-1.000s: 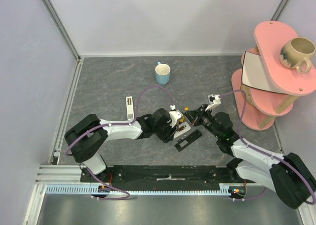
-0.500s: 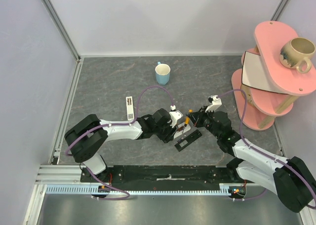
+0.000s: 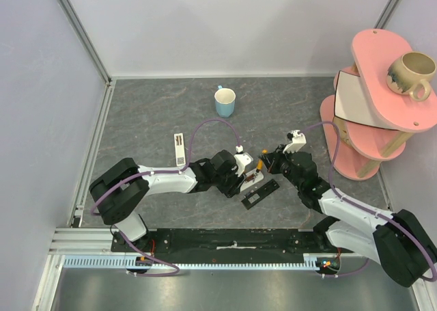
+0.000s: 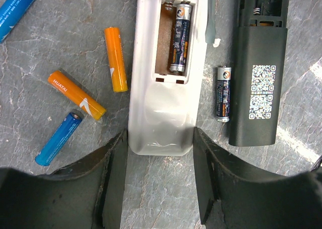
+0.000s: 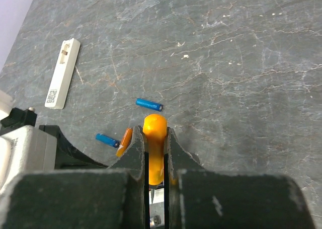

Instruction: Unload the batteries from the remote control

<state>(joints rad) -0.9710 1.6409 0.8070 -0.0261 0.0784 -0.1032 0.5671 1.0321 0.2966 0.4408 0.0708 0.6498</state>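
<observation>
And there it was: the right hand (image 5: pixel 155 139) was clenched on the orange handle of a thin-shafted tool, holding it upright between the fingers, close by the left hand (image 4: pixel 161 138) over the middle of the worktop (image 5: pixel 241 63). The left hand was clamped across one end of the white remote (image 4: pixel 161 123), with a finger (image 4: pixel 113 173) tight on each side. The cover was off and the compartment open. One dark battery (image 4: pixel 180 37) sat in the slot on the near-edge side, and the slot beside it showed its spring.

On the near-edge side a loose dark battery (image 4: pixel 223 94) lay just beside the white remote, between it and the black remote (image 4: pixel 256 83), whose QR label faced up. On the far-edge side a loose orange battery (image 4: pixel 115 59) lay alongside the remote and a second orange battery (image 4: pixel 76 94) lay slanted. A blue battery (image 4: pixel 59 138) was near it, and another blue battery (image 4: pixel 15 6) lay farther out. A blue mug (image 3: pixel 224 102) stood toward the far edge.
</observation>
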